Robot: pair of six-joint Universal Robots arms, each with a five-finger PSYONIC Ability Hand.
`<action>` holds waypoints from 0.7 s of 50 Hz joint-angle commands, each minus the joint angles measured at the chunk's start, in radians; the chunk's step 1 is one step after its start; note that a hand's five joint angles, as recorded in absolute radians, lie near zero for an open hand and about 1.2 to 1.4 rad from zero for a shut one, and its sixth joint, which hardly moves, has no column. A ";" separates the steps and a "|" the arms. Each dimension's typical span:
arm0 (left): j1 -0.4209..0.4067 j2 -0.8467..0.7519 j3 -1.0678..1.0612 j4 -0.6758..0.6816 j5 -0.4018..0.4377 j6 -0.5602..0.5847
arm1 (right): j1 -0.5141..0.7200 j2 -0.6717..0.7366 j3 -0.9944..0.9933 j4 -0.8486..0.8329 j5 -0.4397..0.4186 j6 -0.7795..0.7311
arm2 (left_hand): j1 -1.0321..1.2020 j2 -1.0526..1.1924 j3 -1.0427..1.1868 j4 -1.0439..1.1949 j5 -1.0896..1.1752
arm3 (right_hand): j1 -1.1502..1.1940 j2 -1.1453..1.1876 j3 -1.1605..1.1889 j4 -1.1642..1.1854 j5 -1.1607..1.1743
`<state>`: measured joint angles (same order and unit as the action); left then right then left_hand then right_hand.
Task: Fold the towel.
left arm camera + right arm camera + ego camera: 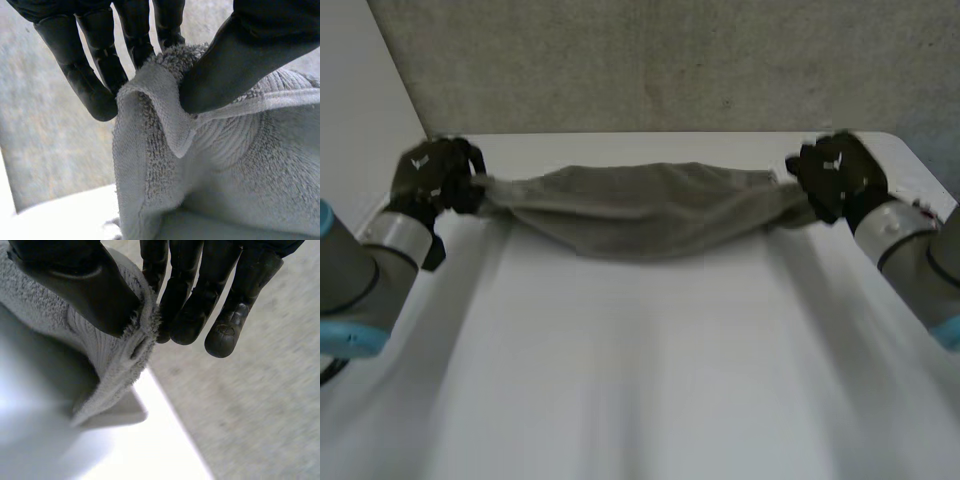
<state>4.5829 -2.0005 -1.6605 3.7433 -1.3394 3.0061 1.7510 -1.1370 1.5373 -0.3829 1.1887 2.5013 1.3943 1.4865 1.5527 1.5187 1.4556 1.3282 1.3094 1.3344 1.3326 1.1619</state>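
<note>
Left hand [432, 172] and right hand [837, 172] each pinch a towel [645, 207] end.

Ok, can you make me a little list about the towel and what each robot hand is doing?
towel: grey, stretched between both hands, sagging in the middle
left hand: pinching one end of the towel between thumb and fingers
right hand: pinching the other end the same way
table: white, under the towel
towel touching table: cannot tell
</note>
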 commanded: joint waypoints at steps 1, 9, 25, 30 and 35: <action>0.037 0.058 -0.145 0.012 0.058 0.002 | -0.050 -0.050 0.112 0.016 -0.029 -0.013 | 0.002 -0.090 -0.156 -0.122 -0.234 | 0.068 0.087 0.062 0.064 0.060; 0.117 0.288 -0.310 -0.028 0.109 0.001 | -0.163 -0.300 0.179 0.192 -0.081 -0.007 | 0.002 -0.090 -0.156 -0.122 -0.234 | 0.068 0.087 0.062 0.064 0.060; 0.260 0.597 -0.407 -0.257 0.246 -0.003 | -0.311 -0.504 0.145 0.469 -0.288 -0.016 | 0.002 -0.090 -0.156 -0.122 -0.234 | 0.068 0.087 0.062 0.064 0.060; 0.246 0.488 -0.367 -0.238 0.235 -0.003 | -0.300 -0.423 0.099 0.441 -0.285 -0.027 | 0.002 -0.090 -0.156 -0.122 -0.234 | 0.068 0.087 0.062 0.064 0.060; 0.179 0.299 -0.259 -0.223 0.218 -0.003 | -0.231 -0.245 -0.013 0.430 -0.268 -0.041 | 0.002 -0.090 -0.156 -0.122 -0.234 | 0.068 0.087 0.062 0.064 0.060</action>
<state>4.8218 -1.5144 -2.0188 3.4984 -1.1031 3.0032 1.4583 -1.5502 1.6271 0.0678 0.9019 2.4741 1.3943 1.4865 1.5529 1.5187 1.4556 1.3297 1.3094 1.3344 1.3327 1.1619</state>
